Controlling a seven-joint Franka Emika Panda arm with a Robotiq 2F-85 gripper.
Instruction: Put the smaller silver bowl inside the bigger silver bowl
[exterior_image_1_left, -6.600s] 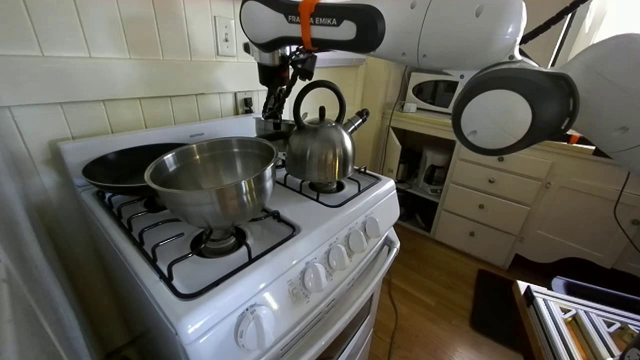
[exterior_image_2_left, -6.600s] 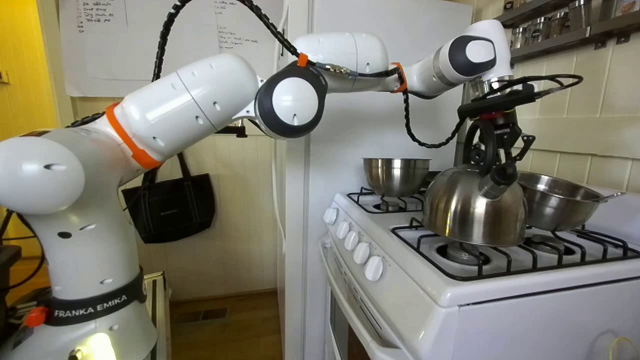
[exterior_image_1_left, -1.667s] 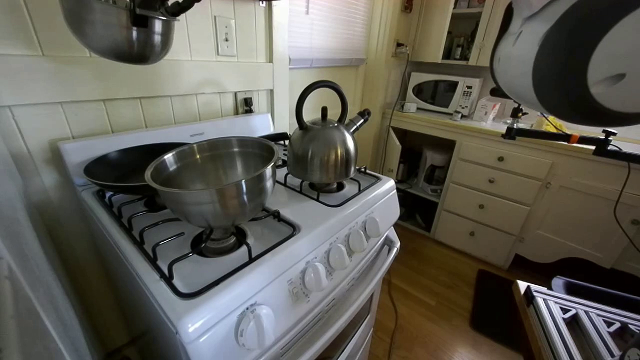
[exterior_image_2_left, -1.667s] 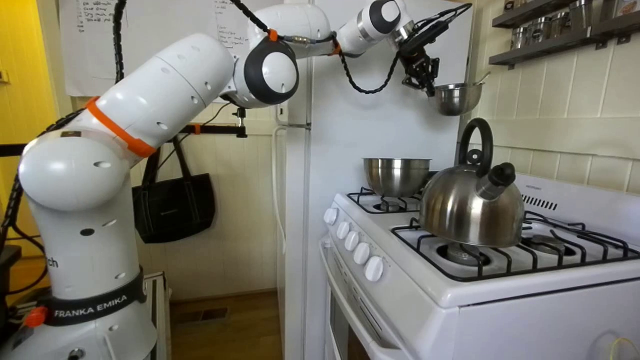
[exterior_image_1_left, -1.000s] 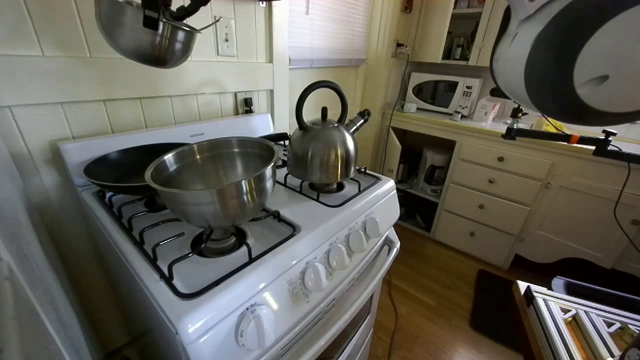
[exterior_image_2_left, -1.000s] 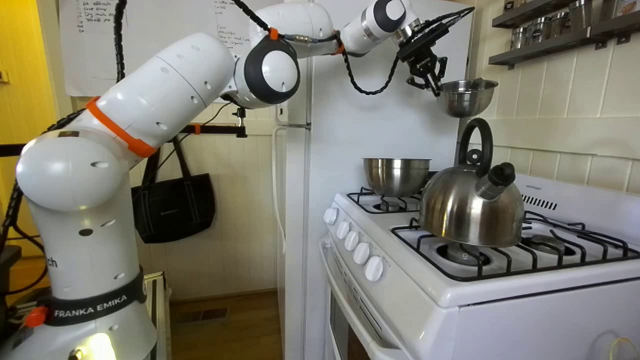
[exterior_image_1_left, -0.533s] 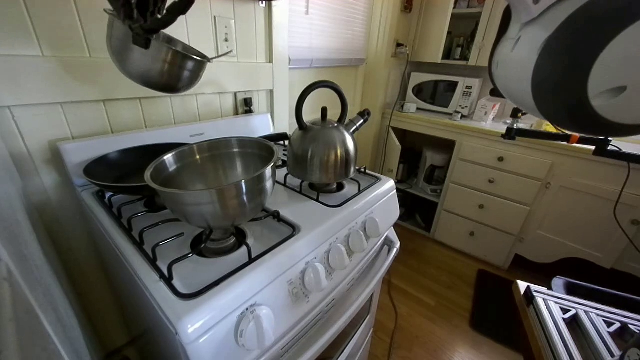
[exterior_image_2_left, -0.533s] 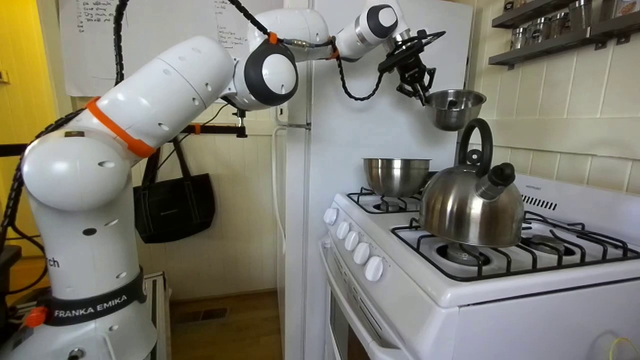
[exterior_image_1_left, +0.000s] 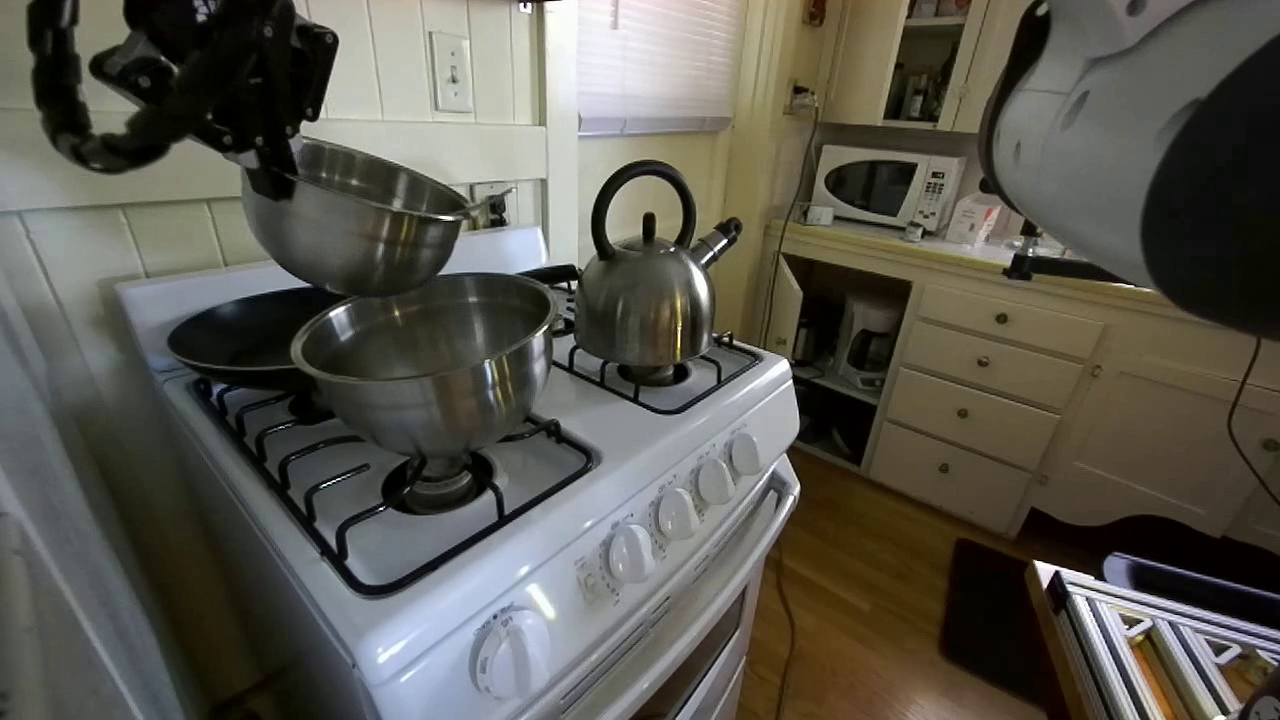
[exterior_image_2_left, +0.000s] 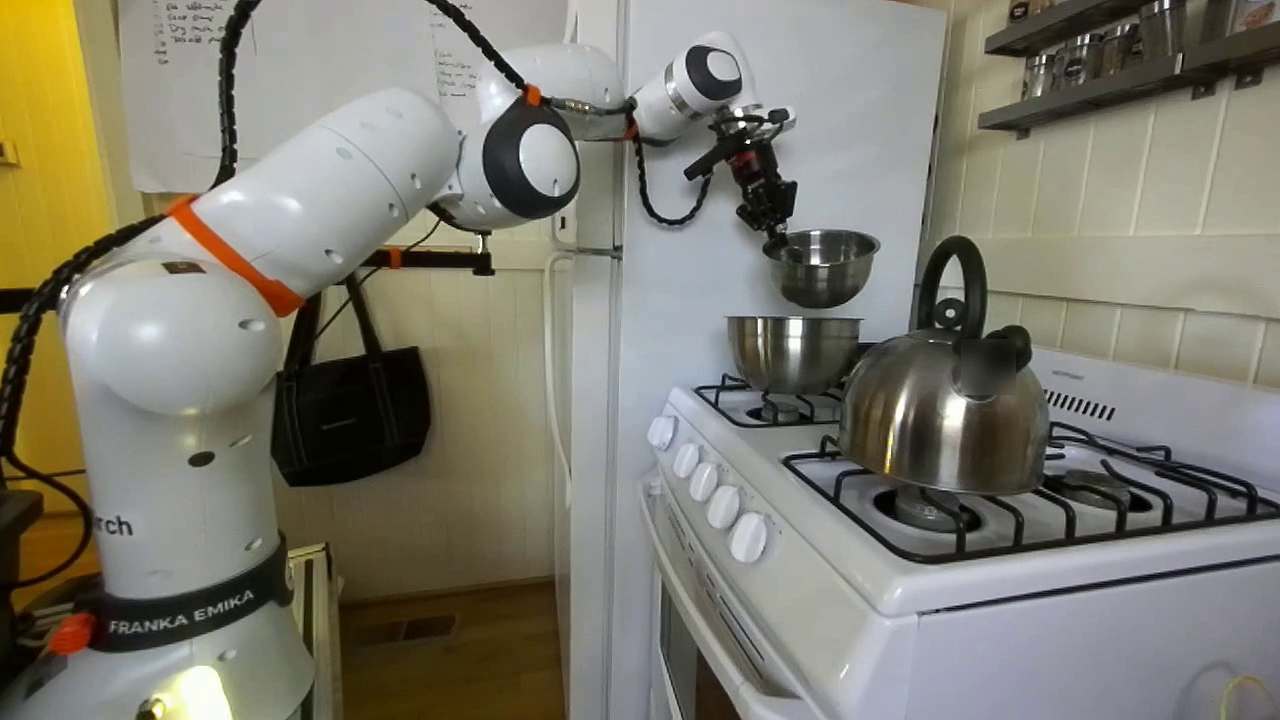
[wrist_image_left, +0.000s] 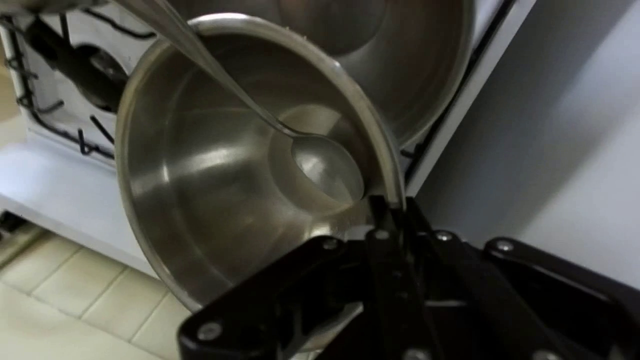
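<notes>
Bigger silver bowl: part of far rim hidden behind smaller silver bowl in an exterior view; cut off in wrist view. Smaller silver bowl: stretch of rim covered by gripper in wrist view. Spoon: handle end cut off in wrist view. Frying pan: right side concealed behind bigger silver bowl. Kettle: spout blurred in an exterior view. Jars, right: labels too small to read. Wall sheet, left: writing likewise.

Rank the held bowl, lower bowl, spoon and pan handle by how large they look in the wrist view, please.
Largest: held bowl
Next: spoon
Smallest: pan handle
Unsure: lower bowl, cut off by the frame and partly hidden.
</notes>
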